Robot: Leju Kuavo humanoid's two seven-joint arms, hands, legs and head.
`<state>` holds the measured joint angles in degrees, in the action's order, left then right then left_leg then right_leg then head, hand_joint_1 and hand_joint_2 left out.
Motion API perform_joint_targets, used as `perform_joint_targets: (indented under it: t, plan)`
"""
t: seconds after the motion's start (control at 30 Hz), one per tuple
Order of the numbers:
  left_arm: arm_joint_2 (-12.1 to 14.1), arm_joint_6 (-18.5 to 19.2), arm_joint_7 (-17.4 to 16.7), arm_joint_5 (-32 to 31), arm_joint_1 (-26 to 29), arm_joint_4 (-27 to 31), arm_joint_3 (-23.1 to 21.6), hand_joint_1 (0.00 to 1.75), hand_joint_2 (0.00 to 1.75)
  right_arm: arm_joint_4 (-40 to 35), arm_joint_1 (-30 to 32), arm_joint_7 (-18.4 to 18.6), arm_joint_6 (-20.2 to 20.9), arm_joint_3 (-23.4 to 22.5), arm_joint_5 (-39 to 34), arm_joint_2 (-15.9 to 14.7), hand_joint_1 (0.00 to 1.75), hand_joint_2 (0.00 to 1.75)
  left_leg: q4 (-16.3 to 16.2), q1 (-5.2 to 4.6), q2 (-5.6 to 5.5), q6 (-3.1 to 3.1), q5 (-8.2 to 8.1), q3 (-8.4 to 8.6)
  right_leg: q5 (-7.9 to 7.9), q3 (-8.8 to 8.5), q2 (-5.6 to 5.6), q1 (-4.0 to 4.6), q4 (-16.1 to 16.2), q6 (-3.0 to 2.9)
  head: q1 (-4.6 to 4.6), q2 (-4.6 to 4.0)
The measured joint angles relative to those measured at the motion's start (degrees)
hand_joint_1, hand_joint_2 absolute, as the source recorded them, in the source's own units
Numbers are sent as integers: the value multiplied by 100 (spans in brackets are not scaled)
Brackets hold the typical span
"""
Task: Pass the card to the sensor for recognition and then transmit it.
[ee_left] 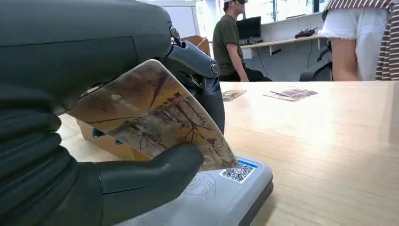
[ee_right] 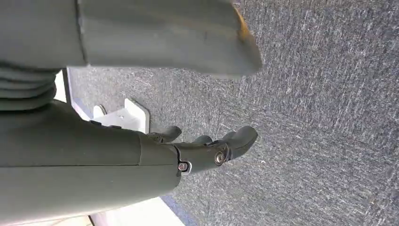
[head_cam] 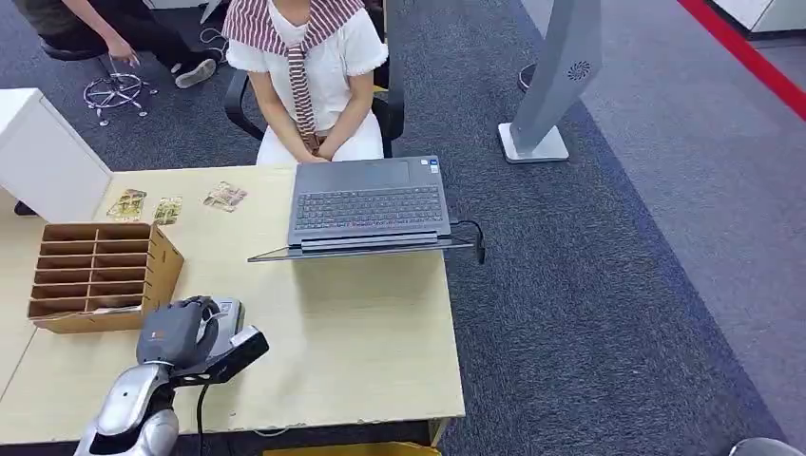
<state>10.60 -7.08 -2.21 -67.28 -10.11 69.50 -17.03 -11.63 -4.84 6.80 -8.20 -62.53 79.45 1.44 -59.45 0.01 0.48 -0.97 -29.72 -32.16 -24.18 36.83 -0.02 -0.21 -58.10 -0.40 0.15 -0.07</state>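
Gripping card [ee_left: 155, 117] between thumb and fingers: left hand [head_cam: 176, 332], holding it tilted just above grey sensor [ee_left: 226, 188], lower corner close over its QR patch. Resting on wooden worktop [head_cam: 361, 323], near wooden compartment box [head_cam: 100, 275]. Beyond, open laptop [head_cam: 369, 204], loose cards [head_cam: 225, 197], seated person [head_cam: 309, 66]. Hanging over carpet, right hand [ee_right: 207, 153], fingers apart, grasping nothing.

No words, brand names or numbers could be read anywhere in the frames; one sign was a small square QR code label [ee_left: 238, 172] on the top face of the grey sensor [ee_left: 221, 197], its pattern too fine to make out.
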Motion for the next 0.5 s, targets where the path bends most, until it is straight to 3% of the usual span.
perform_joint_targets:
  t: [0.5]
  plan:
    - [70,164,-61,195,5,-188,-90,175,175,0,1,-133,50,2,2,-26,0,0,0,0,0,0,0,0,0,-1,-1,0,0,0,0,-2]
